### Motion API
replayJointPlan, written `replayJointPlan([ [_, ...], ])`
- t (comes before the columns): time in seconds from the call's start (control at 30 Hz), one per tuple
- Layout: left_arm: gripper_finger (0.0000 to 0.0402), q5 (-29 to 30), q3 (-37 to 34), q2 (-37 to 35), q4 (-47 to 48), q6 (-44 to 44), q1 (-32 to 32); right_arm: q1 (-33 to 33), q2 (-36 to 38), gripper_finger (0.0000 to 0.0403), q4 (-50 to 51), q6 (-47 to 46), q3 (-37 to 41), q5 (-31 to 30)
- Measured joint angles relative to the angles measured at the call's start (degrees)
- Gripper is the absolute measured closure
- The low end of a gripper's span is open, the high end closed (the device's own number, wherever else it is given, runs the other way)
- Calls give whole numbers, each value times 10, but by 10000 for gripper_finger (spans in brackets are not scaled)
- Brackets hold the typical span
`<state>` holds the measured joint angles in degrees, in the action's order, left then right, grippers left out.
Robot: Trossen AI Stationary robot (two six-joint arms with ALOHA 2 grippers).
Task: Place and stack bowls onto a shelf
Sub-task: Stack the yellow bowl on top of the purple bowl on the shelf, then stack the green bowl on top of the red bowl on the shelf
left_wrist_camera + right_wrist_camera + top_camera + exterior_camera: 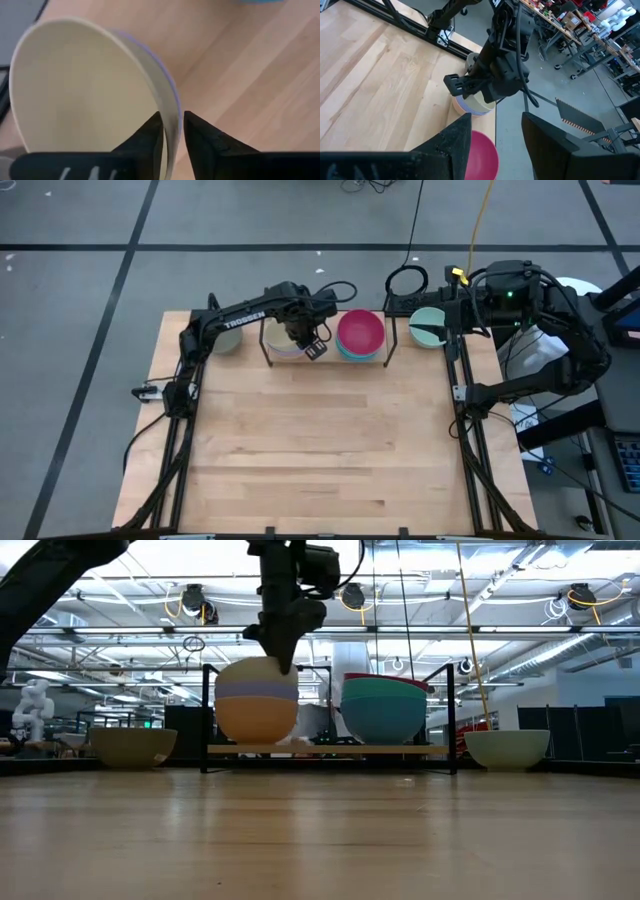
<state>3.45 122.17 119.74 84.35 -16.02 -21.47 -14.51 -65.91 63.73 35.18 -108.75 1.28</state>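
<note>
The shelf (330,749) stands at the table's far edge. On its left half sits a stack of three bowls (257,700): beige (85,85) on top, lavender (257,688) in the middle, orange (257,720) below. My left gripper (172,116) points down over this stack, open. One finger is inside the beige bowl's rim and one outside, with a gap showing at the outer finger. A magenta bowl (360,330) tops a cyan one (385,712) on the shelf's right half. My right gripper (495,135) waits open, raised at the far right.
A grey-olive bowl (225,338) rests on the table left of the shelf, and a mint green bowl (428,327) right of it, under the right arm. The shelf's black uprights (207,715) flank both stacks. The wooden tabletop (320,450) stretches toward the near edge.
</note>
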Motion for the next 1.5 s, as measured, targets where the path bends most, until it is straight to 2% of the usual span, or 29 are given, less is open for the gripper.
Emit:
replayJointPlan([
  [0.13,300,1,0,0,-23,21,0,0,0,234,0,0,0,0],
  [0.33,275,1,0,-3,-22,6,0,0,0,234,0,0,0,0],
  [0.5,271,1,0,-28,-14,44,0,0,0,234,0,0,0,0],
  [0.7,270,-2,0,-71,-14,20,1,0,0,234,1,0,0,-2],
  [0.77,270,-17,0,-91,-14,8,4,0,0,234,8,-11,0,-30],
  [0.93,270,-24,0,-139,-14,-3,25,-1,-4,234,59,-121,0,-176],
  [1.0,270,-24,0,-159,-13,-12,33,-3,-8,234,90,-176,0,-203],
  [1.17,270,-24,0,-204,-12,-48,53,-21,-20,234,112,-311,36,-214],
  [1.33,270,-13,0,-250,-10,-92,73,-61,-30,234,111,-379,100,-283],
  [1.5,270,18,0,-285,-8,-126,97,-132,-30,234,97,-418,155,-264],
])
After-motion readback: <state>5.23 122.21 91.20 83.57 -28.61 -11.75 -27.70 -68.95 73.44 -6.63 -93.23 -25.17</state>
